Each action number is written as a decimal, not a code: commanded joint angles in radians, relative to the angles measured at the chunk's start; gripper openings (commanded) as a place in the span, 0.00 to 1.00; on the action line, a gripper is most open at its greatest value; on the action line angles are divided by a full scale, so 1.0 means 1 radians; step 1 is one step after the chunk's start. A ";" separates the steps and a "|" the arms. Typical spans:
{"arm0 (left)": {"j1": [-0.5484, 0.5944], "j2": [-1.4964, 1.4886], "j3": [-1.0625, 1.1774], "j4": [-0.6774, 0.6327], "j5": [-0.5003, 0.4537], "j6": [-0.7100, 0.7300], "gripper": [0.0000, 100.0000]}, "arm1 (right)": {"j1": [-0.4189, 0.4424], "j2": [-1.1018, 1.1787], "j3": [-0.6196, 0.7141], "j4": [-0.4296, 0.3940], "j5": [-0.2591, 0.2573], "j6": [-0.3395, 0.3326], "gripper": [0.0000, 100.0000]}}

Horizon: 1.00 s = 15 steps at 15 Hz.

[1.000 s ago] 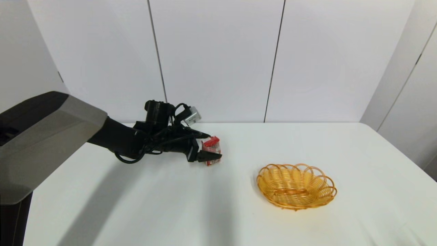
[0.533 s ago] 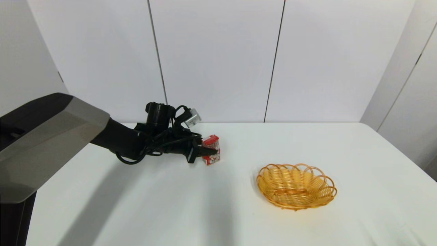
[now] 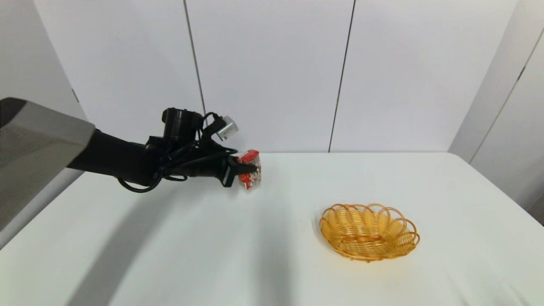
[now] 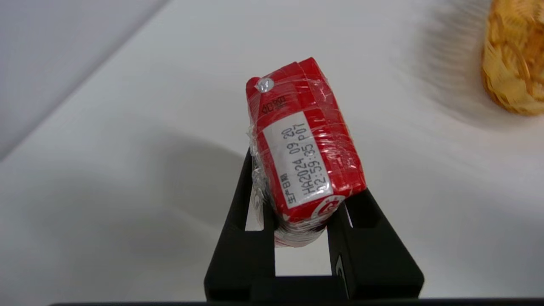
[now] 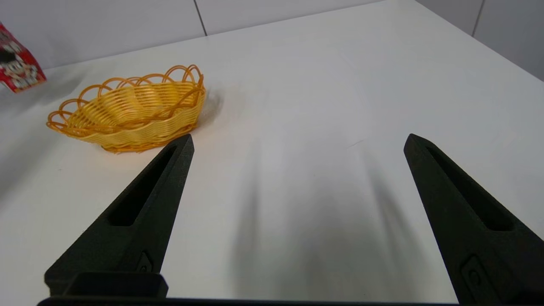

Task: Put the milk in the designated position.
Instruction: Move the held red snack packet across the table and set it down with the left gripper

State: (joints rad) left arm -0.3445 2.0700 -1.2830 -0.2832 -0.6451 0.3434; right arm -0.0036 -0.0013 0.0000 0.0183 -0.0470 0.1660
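Observation:
The milk (image 3: 250, 173) is a small red-and-white carton with a red top. My left gripper (image 3: 248, 170) is shut on it and holds it lifted off the white table at the back left. From the left wrist camera the milk (image 4: 304, 148) sits tilted between the two black fingers (image 4: 244, 221), its date label facing up. In the right wrist view the milk (image 5: 17, 63) shows at the far edge, and my right gripper (image 5: 297, 142) stands open and low over the table with nothing in it.
An orange-yellow woven basket (image 3: 369, 231) stands on the table to the right of the milk, empty; it also shows as the basket (image 5: 129, 110) and the basket (image 4: 514, 55). White wall panels stand behind the table's far edge.
My left gripper closed on the milk, then lifted it off the table and drew it up and to the left. The basket has not moved.

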 commanded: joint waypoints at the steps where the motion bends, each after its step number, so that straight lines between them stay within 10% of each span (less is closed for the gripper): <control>1: -0.061 -0.168 0.073 -0.013 0.171 -0.135 0.00 | 0.001 0.001 0.000 0.000 -0.001 0.001 1.00; 9: -0.473 -0.291 0.436 -0.264 0.858 -0.590 0.00 | -0.001 0.001 0.000 0.000 -0.001 0.001 1.00; 15: -0.636 -0.220 0.461 -0.268 0.995 -0.761 0.00 | 0.001 0.001 0.000 0.000 -0.001 0.001 1.00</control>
State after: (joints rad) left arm -0.9485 1.8128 -0.8268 -0.5470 0.3404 -0.3968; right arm -0.0038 -0.0013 0.0000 0.0183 -0.0474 0.1660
